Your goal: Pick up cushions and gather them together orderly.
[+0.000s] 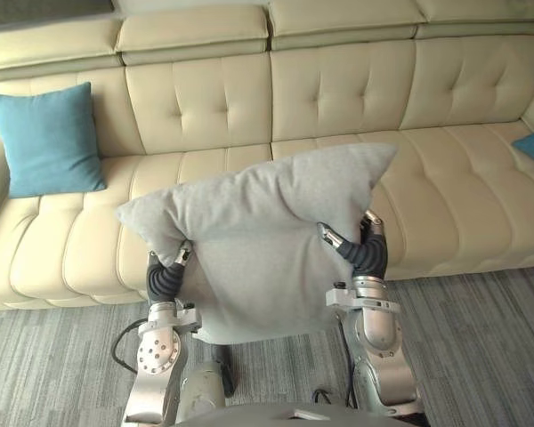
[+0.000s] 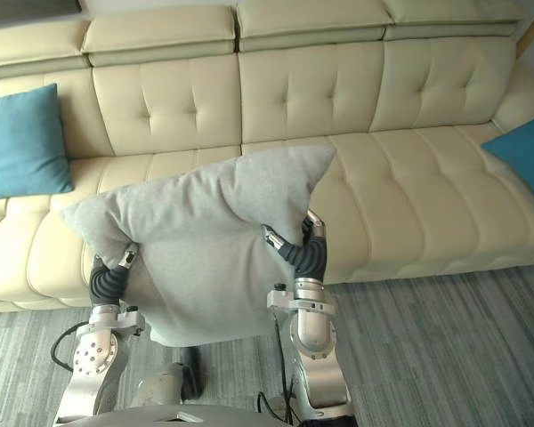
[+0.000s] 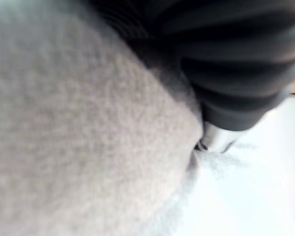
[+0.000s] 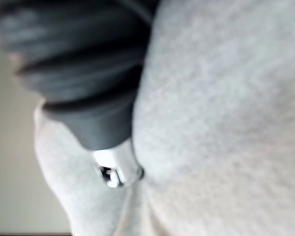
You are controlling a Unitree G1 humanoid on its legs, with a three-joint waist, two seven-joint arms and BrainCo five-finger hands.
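Grey cushion (image 1: 258, 249) held aloft, prob. for carrying to teal cushion (image 1: 46, 138) at 10 o'clock; right hand (image 1: 367, 253) pinched it, left hand (image 1: 163, 277) too.

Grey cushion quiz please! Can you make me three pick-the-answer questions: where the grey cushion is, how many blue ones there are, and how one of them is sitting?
1. Where is the grey cushion?
A. lying flat on the sofa
B. up between the left robot hand and the right robot hand
C. tucked behind the sofa

2. How many blue cushions are on the sofa?
A. none
B. two
C. five

3. How is the left blue cushion sitting?
A. upright, leaning on the sofa back
B. lying flat on the seat
C. hanging off the front edge

Answers:
1 B, it is lifted with a robot hand at each side.
2 B, the left blue cushion is at one end and the right blue cushion at the other.
3 A, it stands on its edge against the backrest.
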